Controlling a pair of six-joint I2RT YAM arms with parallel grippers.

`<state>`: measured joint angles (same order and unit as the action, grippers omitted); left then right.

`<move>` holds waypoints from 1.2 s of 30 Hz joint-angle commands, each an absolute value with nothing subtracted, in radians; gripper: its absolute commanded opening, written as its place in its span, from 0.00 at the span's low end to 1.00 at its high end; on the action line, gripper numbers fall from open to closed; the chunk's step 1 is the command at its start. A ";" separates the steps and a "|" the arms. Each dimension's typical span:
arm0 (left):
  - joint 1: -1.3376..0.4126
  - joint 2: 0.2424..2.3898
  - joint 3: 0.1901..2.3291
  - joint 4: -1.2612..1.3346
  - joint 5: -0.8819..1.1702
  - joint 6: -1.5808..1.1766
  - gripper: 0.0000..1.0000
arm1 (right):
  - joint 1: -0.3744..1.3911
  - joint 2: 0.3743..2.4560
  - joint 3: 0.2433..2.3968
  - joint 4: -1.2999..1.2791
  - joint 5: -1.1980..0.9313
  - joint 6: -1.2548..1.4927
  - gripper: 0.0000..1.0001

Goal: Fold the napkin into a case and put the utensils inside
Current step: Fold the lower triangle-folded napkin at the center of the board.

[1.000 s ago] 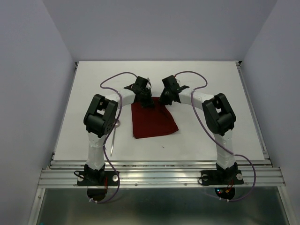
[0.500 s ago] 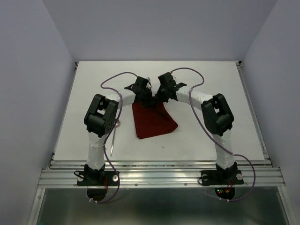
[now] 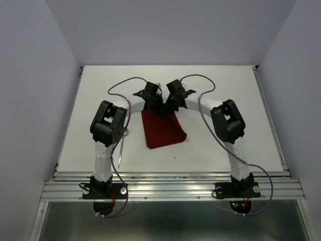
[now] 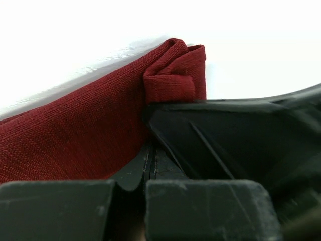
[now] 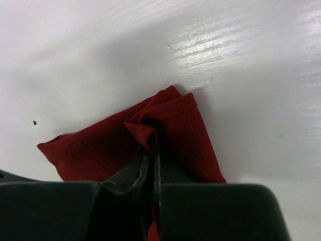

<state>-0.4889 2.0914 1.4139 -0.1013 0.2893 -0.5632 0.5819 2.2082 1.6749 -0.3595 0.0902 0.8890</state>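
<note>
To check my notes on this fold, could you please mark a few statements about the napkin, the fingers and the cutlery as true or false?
1. The left fingers are shut on the napkin. True.
2. The right fingers hang open above the cloth. False: they are shut, pinching a bunched corner of it.
3. Both sets of fingers grip the napkin at its far edge, close to each other. True.
4. The cutlery lies inside the napkin. False: a silver utensil lies on the table beside the left arm, apart from the cloth.
</note>
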 commanded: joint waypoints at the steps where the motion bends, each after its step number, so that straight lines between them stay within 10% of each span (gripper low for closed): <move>1: -0.497 2.114 1.381 -0.144 0.270 -0.551 0.00 | 0.594 2.236 1.713 -0.360 0.133 0.925 0.01; 19: -0.497 1.909 1.278 -0.172 0.216 -0.574 0.09 | 0.594 2.290 1.684 -0.391 0.196 0.960 0.01; 36: -0.531 1.698 1.081 -0.032 0.324 -0.725 0.87 | 0.594 2.335 1.735 -0.445 0.221 0.962 0.01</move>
<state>-0.5037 1.7443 1.1103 -0.1078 0.2768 -0.6720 0.5903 2.2665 1.7367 -0.3595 0.1696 0.9649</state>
